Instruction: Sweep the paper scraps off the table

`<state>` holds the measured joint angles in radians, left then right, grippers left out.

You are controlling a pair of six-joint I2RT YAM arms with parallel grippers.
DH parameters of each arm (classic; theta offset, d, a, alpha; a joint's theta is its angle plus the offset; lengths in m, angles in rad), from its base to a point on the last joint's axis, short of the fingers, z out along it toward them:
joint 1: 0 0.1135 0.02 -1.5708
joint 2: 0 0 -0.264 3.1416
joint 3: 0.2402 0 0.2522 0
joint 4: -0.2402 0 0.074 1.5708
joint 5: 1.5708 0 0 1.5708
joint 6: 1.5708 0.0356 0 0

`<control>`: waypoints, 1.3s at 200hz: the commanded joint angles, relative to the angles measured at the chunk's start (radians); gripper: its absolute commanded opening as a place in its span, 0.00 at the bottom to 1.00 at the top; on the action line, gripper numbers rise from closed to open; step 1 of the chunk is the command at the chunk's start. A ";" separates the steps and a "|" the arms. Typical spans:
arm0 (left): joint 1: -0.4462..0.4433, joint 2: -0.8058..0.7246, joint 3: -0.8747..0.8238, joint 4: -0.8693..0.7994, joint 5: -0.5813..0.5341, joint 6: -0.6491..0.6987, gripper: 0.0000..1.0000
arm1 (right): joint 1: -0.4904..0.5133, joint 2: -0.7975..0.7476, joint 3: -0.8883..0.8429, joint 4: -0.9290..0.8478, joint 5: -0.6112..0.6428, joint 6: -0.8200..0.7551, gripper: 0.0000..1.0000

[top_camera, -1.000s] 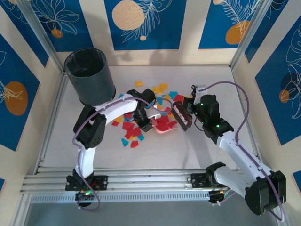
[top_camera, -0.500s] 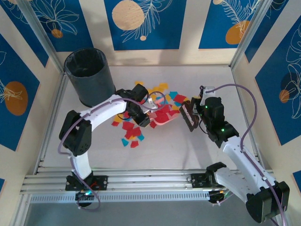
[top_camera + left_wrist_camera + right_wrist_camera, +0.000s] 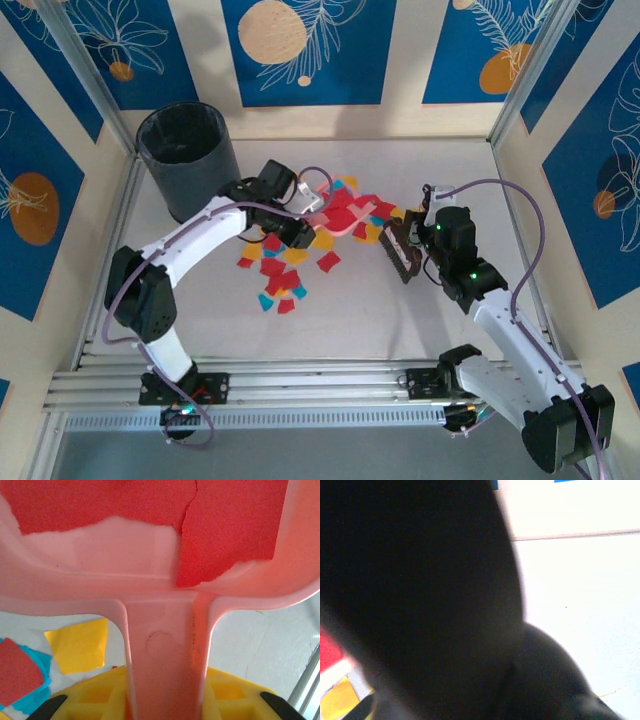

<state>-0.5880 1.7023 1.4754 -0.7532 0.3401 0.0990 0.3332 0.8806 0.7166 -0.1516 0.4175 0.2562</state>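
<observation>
Both arms wore white shells over black joints. The left arm (image 3: pixel 205 232) had a lilac cable (image 3: pixel 108 310) looped beside its lower links. The right arm (image 3: pixel 512 338) carried a longer cable (image 3: pixel 540 220) of the same lilac, arching at two o'clock. Small green lights (image 3: pixel 470 272) glowed on the right arm's black wrist block. The bases (image 3: pixel 178 385) were black, at seven and five o'clock, each with a tiny green light beneath. In the left wrist view, the left fingers (image 3: pixel 87 700) were yellow ribbed plastic with black tips.
</observation>
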 commanded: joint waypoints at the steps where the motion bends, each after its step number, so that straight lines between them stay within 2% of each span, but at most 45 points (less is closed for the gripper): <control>1: 0.025 -0.058 0.051 0.026 0.006 -0.053 0.00 | -0.005 -0.003 0.001 0.027 -0.048 0.007 0.00; 56: 0.068 -0.148 0.035 0.085 0.003 -0.091 0.00 | -0.006 -0.003 0.008 0.022 -0.062 0.003 0.00; 118: 0.094 -0.287 -0.047 0.160 -0.066 -0.136 0.00 | -0.008 0.001 0.005 0.021 -0.064 0.003 0.00; 161: 0.161 -0.319 -0.036 0.172 -0.056 -0.203 0.00 | -0.008 0.004 0.008 0.023 -0.069 0.008 0.00; 209: 0.287 -0.315 -0.009 0.196 0.076 -0.310 0.00 | -0.007 0.011 0.008 0.023 -0.072 0.011 0.00; 260: 0.446 -0.242 0.060 0.233 0.288 -0.451 0.00 | -0.007 0.030 0.013 0.020 -0.079 0.020 0.00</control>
<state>-0.2016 1.4307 1.4822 -0.5766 0.4801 -0.2562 0.3313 0.9081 0.7166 -0.1520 0.3584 0.2569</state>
